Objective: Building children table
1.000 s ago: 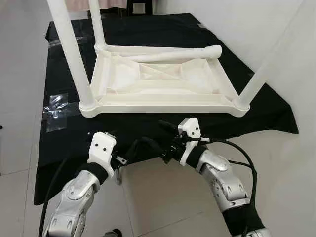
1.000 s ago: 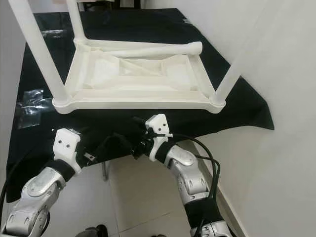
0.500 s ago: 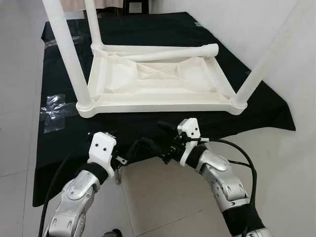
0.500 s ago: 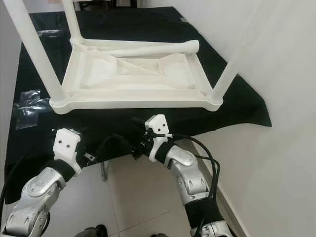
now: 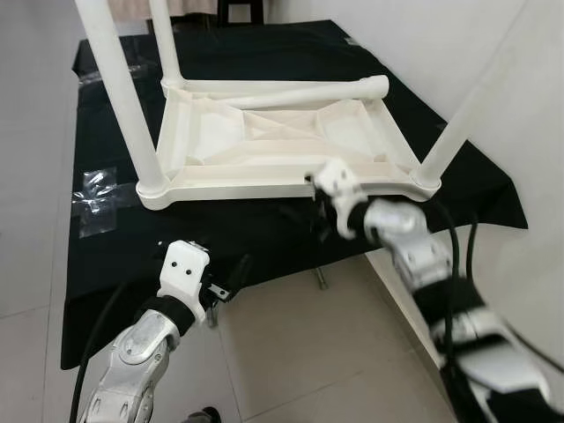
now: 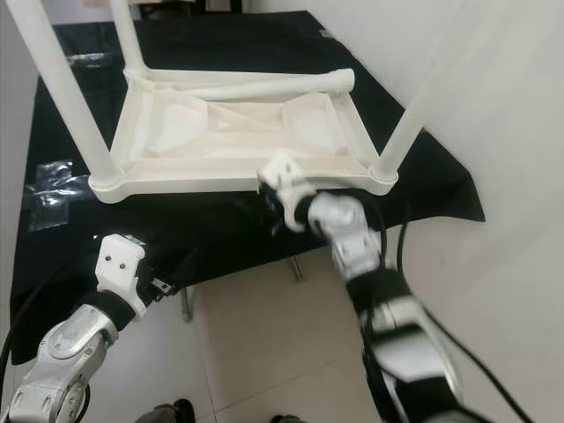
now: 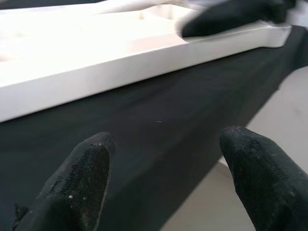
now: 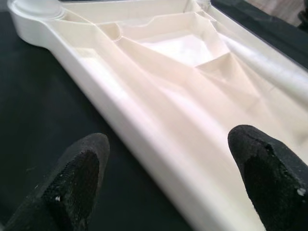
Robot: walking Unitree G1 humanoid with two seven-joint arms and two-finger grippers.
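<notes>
A white children's table top (image 5: 264, 145) lies upside down on a black-clothed table (image 5: 264, 53). Three white legs stand in its corners: near left (image 5: 119, 88), far left (image 5: 167, 40) and near right (image 5: 467, 115). A loose leg (image 5: 291, 92) lies across the far rim. My right gripper (image 8: 168, 178) is open at the near rim (image 5: 247, 187), its fingers (image 8: 79, 178) wide apart over the rim's edge; the arm is blurred. My left gripper (image 7: 163, 178) is open and low at the cloth's front edge, short of the table top.
Crossed strips of clear tape are stuck on the cloth to the left of the table top. A white wall (image 5: 529, 88) runs close along the right side. Tiled floor (image 5: 291, 352) shows below the cloth's front edge.
My right arm has swung up and forward from beside the left gripper to the table top's near rim. The left gripper stays low. The camera has barely shifted.
</notes>
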